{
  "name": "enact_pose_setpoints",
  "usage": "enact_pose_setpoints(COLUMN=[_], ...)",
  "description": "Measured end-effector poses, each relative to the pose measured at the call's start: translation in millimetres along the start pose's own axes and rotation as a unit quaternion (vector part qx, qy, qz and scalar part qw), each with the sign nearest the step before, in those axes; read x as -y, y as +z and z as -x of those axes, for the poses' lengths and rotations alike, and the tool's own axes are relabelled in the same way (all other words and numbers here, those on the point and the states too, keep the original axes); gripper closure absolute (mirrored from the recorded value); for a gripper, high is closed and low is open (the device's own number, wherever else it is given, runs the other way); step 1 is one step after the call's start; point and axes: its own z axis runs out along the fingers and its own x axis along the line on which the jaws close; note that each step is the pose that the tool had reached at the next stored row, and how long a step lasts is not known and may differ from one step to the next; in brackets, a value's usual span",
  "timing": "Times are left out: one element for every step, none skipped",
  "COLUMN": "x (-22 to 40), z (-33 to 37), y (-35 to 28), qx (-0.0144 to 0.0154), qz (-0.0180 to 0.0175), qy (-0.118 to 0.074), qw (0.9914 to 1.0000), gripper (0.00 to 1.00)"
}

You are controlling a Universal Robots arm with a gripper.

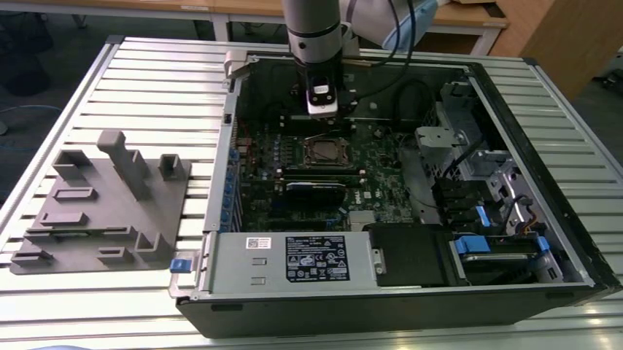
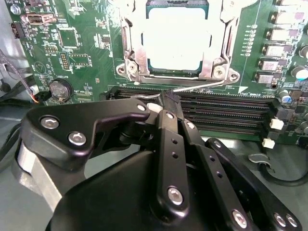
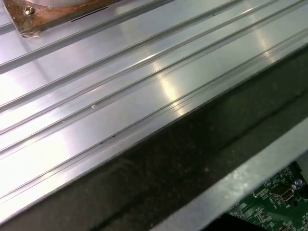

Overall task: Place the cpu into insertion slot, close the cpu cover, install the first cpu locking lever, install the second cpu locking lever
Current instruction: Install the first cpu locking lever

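1. Where your second wrist view looked onto the board, the cpu (image 2: 173, 43) lay flat in the insertion slot (image 1: 322, 152), its pale top showing through the cut-out of the cpu cover (image 2: 131, 45), which was down over it.
2. You had a thin locking lever (image 2: 204, 85) running along the socket's edge, between it and the memory slots (image 2: 231, 113).
3. Your gripper (image 2: 168, 102) had its jaws pressed together into a narrow tip right at that lever; whether it pinched the wire, I could not tell.
4. Around this stood the open computer case (image 1: 389, 324) on the slotted table (image 1: 146, 80), with a grey fixture (image 1: 107, 197) beside it at the exterior view's left.
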Motion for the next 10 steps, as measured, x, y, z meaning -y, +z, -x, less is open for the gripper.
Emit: enact_pose_setpoints(x=[0.0, 0.0, 0.0, 0.1, 0.2, 0.3, 0.5, 0.5, 0.6, 0.6], z=[0.0, 0.0, 0.0, -0.1, -0.2, -0.3, -0.4, -0.5, -0.5, -0.5], y=[0.2, 0.4, 0.7, 1.2, 1.8, 2.6, 3.3, 4.0, 4.6, 5.0], qx=[0.0005, 0.0011, 0.0017, 0.0024, 0.0031, 0.0038, 0.0045, 0.0051, 0.0057, 0.0060], qz=[-0.0007, -0.0015, -0.0023, -0.0031, -0.0039, -0.0046, -0.0053, -0.0060, -0.0065, -0.0069], qy=[0.001, 0.003, 0.006, 0.009, 0.013, 0.017, 0.020, 0.024, 0.027, 0.029], qw=[1.00000, 0.99999, 0.99998, 0.99995, 0.99990, 0.99984, 0.99977, 0.99969, 0.99960, 0.99955], gripper=[0.89, 0.89, 0.89, 0.89, 0.89, 0.89, 0.89, 0.89, 0.89, 0.89])
